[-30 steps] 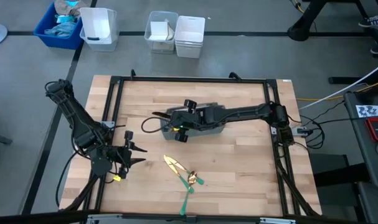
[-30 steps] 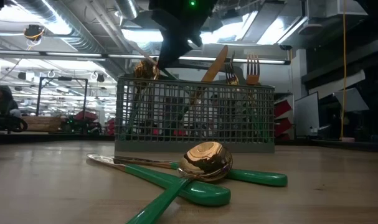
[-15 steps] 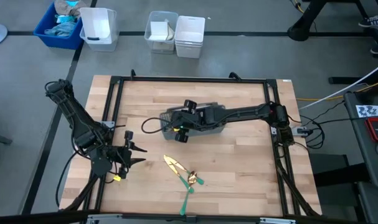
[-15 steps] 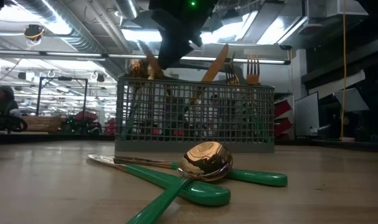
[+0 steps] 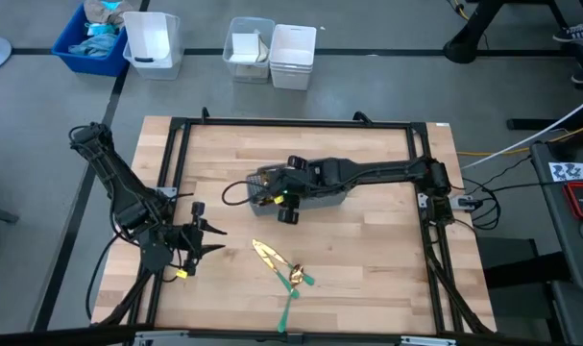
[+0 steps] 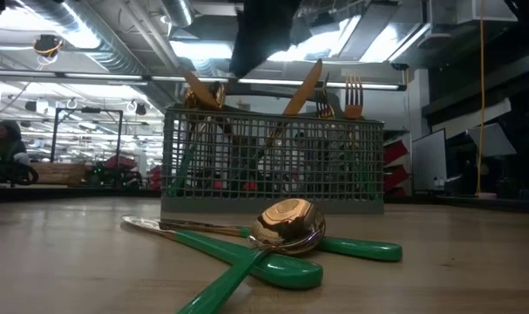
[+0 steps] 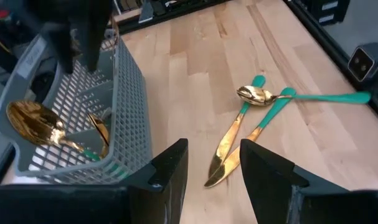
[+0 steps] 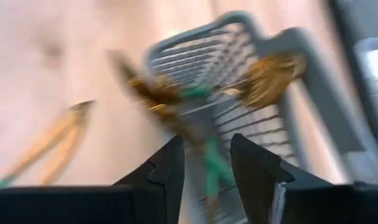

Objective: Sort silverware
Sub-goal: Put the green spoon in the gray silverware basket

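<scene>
Gold-headed, teal-handled silverware lies partly sorted: two knives and a spoon (image 5: 293,276) lie crossed on the pale wooden desk (image 5: 368,250), while the rest stand in the grey mesh caddy (image 6: 273,161). Right claw (image 5: 283,199) hovers released over the caddy's left end. Left claw (image 5: 212,240) waits, released, near the desk's left edge.

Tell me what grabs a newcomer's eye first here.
The gold spoon with its green handle, crossed over other pieces on the wooden table in front of the grey basket. The right pincer hovers open over the basket's edge; the left pincer waits open at the table's left.
</scene>
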`<state>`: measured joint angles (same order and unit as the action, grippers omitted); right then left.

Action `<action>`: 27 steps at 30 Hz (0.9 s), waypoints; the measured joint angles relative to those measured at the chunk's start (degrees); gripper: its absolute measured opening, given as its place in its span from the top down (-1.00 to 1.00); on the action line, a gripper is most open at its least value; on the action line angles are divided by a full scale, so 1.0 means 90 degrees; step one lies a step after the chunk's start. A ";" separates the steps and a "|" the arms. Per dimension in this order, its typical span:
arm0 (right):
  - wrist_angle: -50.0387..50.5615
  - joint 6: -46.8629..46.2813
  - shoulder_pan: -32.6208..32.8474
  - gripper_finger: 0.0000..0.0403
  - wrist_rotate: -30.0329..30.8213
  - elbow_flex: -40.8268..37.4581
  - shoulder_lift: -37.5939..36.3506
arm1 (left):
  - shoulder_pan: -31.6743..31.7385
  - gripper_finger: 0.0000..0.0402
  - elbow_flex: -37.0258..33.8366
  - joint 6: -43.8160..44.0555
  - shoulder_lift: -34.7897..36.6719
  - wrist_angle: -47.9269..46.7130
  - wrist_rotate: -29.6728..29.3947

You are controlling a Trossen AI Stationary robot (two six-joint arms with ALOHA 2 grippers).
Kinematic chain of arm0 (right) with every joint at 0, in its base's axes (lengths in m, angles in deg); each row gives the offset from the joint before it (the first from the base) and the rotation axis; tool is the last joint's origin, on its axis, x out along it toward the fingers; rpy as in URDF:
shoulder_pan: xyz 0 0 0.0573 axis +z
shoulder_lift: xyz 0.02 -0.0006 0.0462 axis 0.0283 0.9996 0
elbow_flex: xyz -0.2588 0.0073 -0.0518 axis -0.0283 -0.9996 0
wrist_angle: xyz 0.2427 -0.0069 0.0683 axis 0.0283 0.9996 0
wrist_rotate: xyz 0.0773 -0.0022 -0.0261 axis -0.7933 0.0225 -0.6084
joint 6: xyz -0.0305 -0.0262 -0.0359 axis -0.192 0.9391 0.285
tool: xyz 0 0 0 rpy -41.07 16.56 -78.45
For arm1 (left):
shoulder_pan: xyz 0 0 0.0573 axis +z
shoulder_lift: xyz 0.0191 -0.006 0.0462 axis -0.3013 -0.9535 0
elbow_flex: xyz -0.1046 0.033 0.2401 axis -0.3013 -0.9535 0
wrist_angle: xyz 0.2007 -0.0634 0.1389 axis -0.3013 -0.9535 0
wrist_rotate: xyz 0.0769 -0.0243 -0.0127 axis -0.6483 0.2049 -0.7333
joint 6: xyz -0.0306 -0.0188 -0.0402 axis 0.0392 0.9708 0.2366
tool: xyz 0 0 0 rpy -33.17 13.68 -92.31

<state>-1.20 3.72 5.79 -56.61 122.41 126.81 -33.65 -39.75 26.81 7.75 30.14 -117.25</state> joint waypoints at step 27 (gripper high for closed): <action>0.2055 -0.1672 0.2477 0.35 -0.0565 -0.0159 0.0114 | 0.2297 0.32 0.0000 -0.0374 -0.3186 0.5201 0.3465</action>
<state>17.29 -11.32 28.08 -61.69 120.98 127.84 -12.98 -39.75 23.45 -20.93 76.95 -86.07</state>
